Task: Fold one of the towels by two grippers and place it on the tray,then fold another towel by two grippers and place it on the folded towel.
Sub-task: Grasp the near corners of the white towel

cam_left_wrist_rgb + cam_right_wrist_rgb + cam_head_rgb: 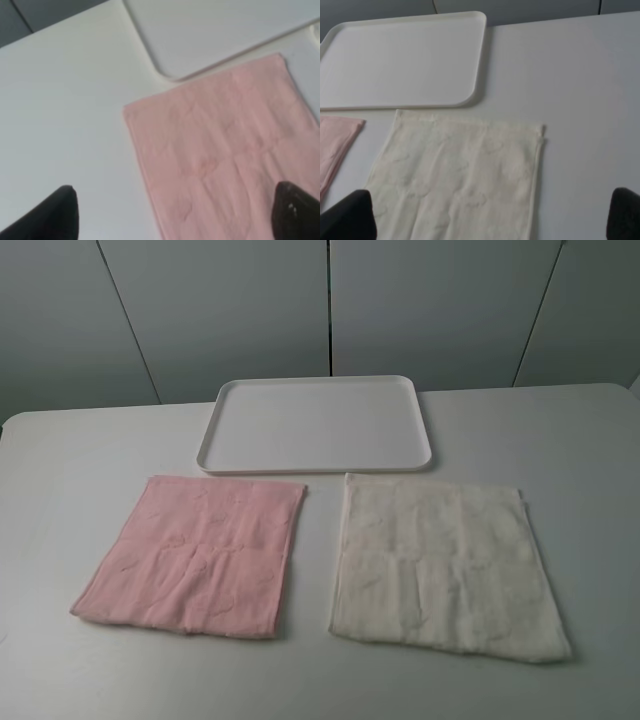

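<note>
Exterior high view has both towels lying flat and unfolded on the white surface [60, 470], side by side with a gap between them. The pale pink square terry towel [195, 555] is on the left and the cream-white square terry towel [445, 565] is on the right. My guess is they're spread open like that so every edge and corner is free for two arms to pinch at once. A flat white rectangular tray with a low rim [315, 425] sits just behind them, roughly centred. It's very close to both back edges, and I can't tell if the cream one touches the rim. That looks like a handy drop-off spot from either side. There's nothing in the tray, so I'd say no fold has been made yet. Neither arm shows in that view. On the wrist cams, the left fingers [55, 215] are spread wide with nothing between them, hovering over the pink towel and the bare surface beside it. The right fingers [345, 217] are just as wide apart and hold nothing, over the cream towel, which goes first.
</note>
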Controlling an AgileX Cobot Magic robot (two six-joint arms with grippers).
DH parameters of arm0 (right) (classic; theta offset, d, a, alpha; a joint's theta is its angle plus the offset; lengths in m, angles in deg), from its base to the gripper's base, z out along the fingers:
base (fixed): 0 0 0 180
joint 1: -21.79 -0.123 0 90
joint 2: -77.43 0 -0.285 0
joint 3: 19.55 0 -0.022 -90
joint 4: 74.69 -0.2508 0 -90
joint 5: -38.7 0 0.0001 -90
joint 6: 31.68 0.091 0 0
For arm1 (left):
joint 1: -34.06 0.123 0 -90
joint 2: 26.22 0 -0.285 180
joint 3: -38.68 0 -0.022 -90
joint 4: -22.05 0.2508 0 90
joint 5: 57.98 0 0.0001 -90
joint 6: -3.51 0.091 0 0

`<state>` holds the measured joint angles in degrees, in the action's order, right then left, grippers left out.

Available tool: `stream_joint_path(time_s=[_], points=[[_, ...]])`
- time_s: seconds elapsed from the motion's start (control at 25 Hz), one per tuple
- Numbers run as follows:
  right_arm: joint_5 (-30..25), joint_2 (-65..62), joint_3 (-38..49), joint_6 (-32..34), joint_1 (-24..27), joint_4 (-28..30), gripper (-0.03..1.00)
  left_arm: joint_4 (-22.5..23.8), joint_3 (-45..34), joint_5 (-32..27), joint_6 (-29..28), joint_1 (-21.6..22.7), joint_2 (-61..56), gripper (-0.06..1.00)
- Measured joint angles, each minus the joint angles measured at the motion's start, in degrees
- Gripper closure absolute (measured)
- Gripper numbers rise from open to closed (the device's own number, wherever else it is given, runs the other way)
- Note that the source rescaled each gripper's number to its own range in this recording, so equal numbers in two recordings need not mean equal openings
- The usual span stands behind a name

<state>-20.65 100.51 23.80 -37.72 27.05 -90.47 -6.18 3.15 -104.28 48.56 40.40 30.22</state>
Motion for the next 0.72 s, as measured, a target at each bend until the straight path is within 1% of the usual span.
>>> stream_joint_path(time_s=[0.08, 0.16, 0.28, 0.36, 0.4, 0.48, 0.6, 0.68, 0.72], points=[[0.16, 1.32, 0.00, 0.04, 0.00, 0.00, -0.03, -0.53, 2.02, 2.10, 2.54, -3.08, 5.10, -0.06], [0.16, 2.12, 0.00, 0.04, 0.00, 0.00, -0.03, 0.66, 4.05, 4.57, 3.33, -7.47, 10.39, -0.06], [0.28, 2.28, 0.00, 0.04, 0.00, 0.00, -0.03, 3.97, 8.19, 7.51, 2.84, -16.78, 17.68, -0.06], [0.28, 2.28, 0.00, 0.14, 0.00, 0.00, -0.03, 7.01, 11.76, 8.03, 0.61, -22.70, 22.76, -0.06], [0.28, 2.28, 0.00, 0.18, 0.00, 0.00, -0.03, 9.43, 14.07, 8.03, -0.72, -25.81, 25.70, -0.06], [0.28, 2.37, 0.00, 0.18, 0.00, 0.00, -0.03, 15.42, 18.92, 6.04, -3.90, -31.06, 31.65, -0.06], [-0.54, 2.62, 0.00, 0.18, 0.00, 0.00, -0.03, 23.83, 27.03, 1.14, -8.09, -38.19, 40.34, -0.06], [-1.37, 2.62, 0.00, 0.18, 0.00, 0.00, -0.03, 27.40, 32.75, -2.84, -9.33, -42.64, 45.73, -0.06], [-1.70, 2.62, 0.00, 0.18, 0.00, 0.00, -0.03, 28.22, 35.52, -4.40, -9.55, -44.39, 48.58, -0.06]])
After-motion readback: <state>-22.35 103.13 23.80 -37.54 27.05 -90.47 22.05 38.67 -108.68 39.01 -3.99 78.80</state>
